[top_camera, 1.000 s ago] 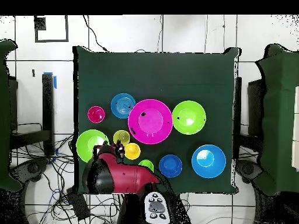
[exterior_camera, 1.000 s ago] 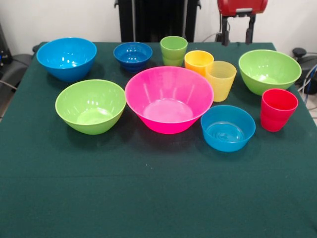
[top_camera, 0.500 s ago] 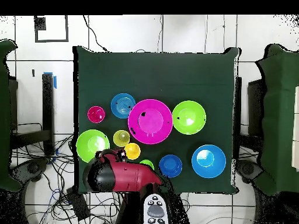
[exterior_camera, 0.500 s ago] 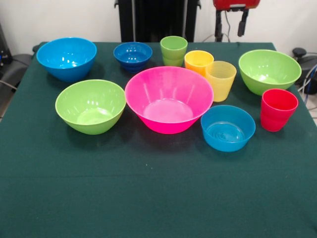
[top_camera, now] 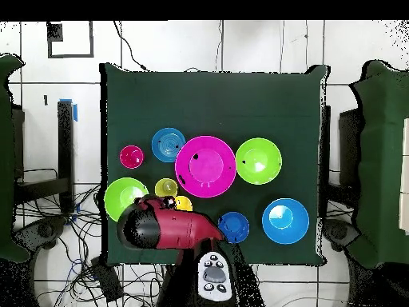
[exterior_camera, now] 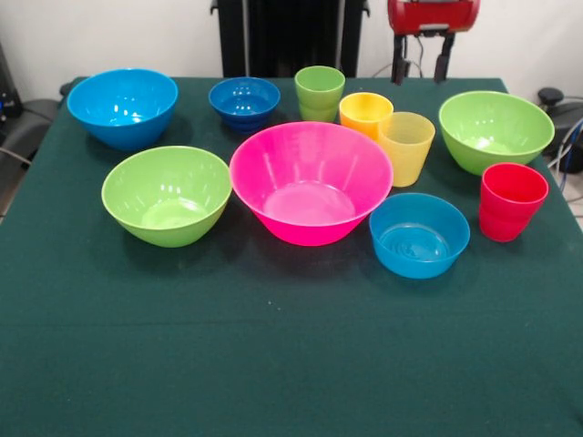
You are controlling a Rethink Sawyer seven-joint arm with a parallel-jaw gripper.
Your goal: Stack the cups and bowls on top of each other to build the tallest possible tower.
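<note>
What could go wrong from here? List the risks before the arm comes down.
1. The orange cup and yellow cup stand so close that they overlap in the front view; fingers closing on one may knock the other.
2. The open gripper hangs above the table's far edge near the lime bowl; a descent there could clip its rim.
3. Nothing is stacked yet; starting on the small dark blue bowl may give a tippy base.
</note>
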